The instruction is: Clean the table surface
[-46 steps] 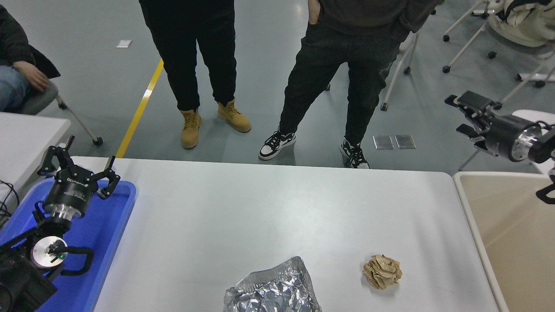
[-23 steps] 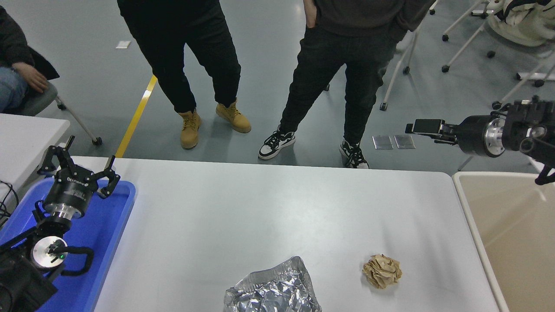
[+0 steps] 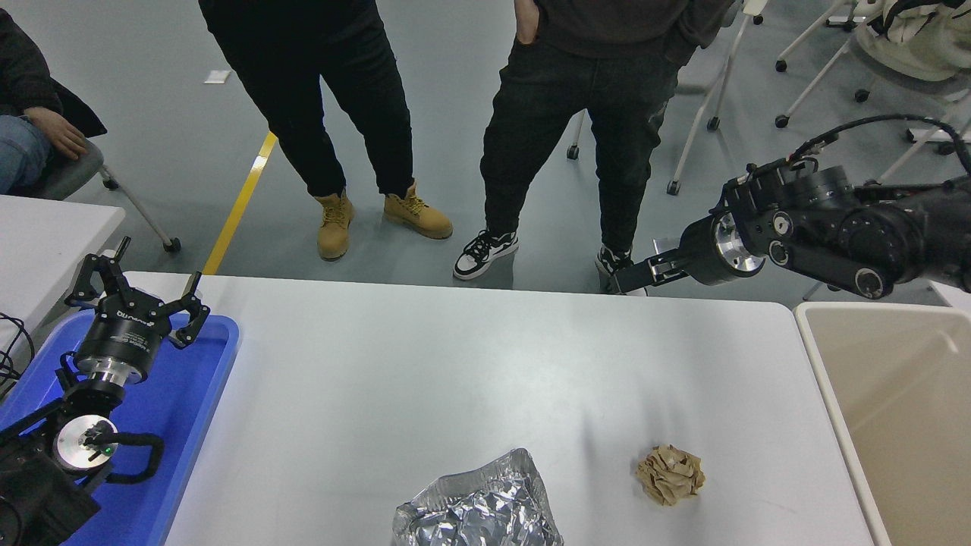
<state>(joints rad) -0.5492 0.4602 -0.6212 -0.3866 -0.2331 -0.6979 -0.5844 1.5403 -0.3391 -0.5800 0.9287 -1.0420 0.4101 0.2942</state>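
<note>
Table surface (image 3: 455,364): white top with rounded corners, filling the middle and lower part of the head view, directly below and on the near side of the right gripper (image 3: 630,279).

On it, two bits of litter. Crumpled brown paper ball (image 3: 670,475) lies well nearer the camera than the right gripper, roughly under its line. Crushed silver foil (image 3: 478,508) sits to the left of the ball, apart from it, cut off by the bottom edge.

Right gripper comes in from the right edge on a black arm, raised above the far rim of the table and pointing left. Seen side-on (fingers overlap against dark shoes behind), so I cannot tell whether they stand apart or together. Nothing seen in it.

Beige bin (image 3: 895,425) stands beside the table's right end, below the right arm.

Left gripper (image 3: 136,299) parked at lower left, fingers spread apart, holding nothing, hanging over a blue tray (image 3: 190,409) at the table's left end.

Beyond the far edge: two people standing (image 3: 334,114) (image 3: 584,114), another seated at far left (image 3: 30,114).
</note>
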